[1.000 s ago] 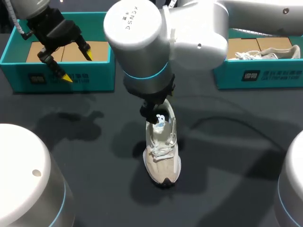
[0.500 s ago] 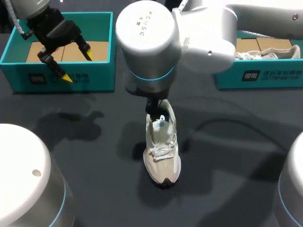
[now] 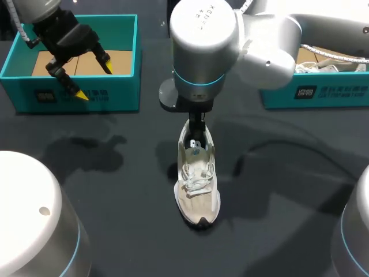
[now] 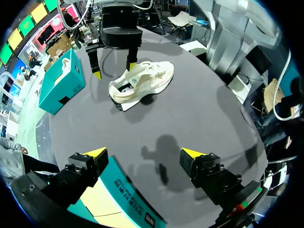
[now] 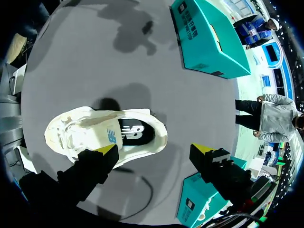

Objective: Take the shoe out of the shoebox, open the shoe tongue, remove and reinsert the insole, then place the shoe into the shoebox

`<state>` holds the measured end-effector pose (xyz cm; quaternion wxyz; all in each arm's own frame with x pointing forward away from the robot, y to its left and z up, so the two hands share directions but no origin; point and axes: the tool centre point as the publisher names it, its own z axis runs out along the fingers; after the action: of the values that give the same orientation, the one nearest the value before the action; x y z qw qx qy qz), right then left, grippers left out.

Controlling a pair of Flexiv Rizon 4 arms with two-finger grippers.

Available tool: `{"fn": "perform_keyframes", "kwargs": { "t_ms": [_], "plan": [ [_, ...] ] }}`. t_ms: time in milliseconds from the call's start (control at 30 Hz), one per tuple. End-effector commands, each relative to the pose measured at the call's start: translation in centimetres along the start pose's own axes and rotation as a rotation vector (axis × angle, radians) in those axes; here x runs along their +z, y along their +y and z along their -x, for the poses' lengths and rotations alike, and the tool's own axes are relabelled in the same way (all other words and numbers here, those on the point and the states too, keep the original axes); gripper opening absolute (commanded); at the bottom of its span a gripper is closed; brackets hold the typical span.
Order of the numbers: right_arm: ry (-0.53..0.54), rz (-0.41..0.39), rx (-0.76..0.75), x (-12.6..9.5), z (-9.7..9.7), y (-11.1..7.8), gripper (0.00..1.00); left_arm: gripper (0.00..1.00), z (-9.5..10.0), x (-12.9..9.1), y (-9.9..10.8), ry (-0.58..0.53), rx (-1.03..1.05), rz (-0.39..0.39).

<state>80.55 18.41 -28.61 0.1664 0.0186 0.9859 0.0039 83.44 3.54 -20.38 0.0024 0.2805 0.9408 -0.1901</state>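
Head view: a cream sneaker (image 3: 197,179) is seen standing upright on its sole on the dark tabletop (image 3: 104,196), directly beneath the right jaws, with its heel under them and its toe pointed away from them. White laces (image 3: 196,182) are crossed over the forefoot. The right arm (image 3: 242,40) is seen entering from the right and reaching past the middle, so the jaws are largely hidden under its wrist.

In the right wrist view the right jaws are shown spread wide and gripping nothing. One yellow tip (image 5: 107,150) is placed over the sneaker's side near the tongue (image 5: 110,136), while the other is held clear beyond the heel, over bare tabletop. The shoe's mouth, with a dark insole (image 5: 135,133) inside, is set between the two fingers and below them. From the left wrist view one finger appears to be close to the tongue, but contact cannot be confirmed.

The left jaws are likewise held open with nothing between them, over a teal shoebox (image 3: 75,99) whose brown floor is visible. A second teal shoebox (image 3: 314,92) is placed well apart on the far side of the right jaws, and another pale shoe (image 3: 337,57) is laid in it. The sneaker is outside both boxes, between them.
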Motion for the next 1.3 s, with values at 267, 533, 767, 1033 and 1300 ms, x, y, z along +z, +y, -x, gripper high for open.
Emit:
{"fn": "perform_keyframes", "kwargs": {
  "t_ms": [267,533,767,1033,1300],
  "plan": [
    [0.058,-0.015,-0.009,3.2,1.1,0.0,1.00,1.00,0.0,0.0,0.0,0.001,0.001,0.002],
    [0.090,-0.023,-0.010,5.4,2.1,-0.2,1.00,1.00,0.0,0.0,0.0,0.001,0.001,0.002],
    [0.111,-0.008,-0.028,7.0,2.7,0.1,1.00,1.00,0.0,0.0,0.0,0.001,0.001,0.002],
    [0.153,-0.005,-0.019,8.7,2.4,0.2,1.00,1.00,0.0,0.0,0.0,0.001,0.001,0.002],
    [0.183,0.005,-0.007,9.8,2.1,0.2,1.00,1.00,0.0,0.0,0.0,0.001,0.001,0.002]
  ]
}}
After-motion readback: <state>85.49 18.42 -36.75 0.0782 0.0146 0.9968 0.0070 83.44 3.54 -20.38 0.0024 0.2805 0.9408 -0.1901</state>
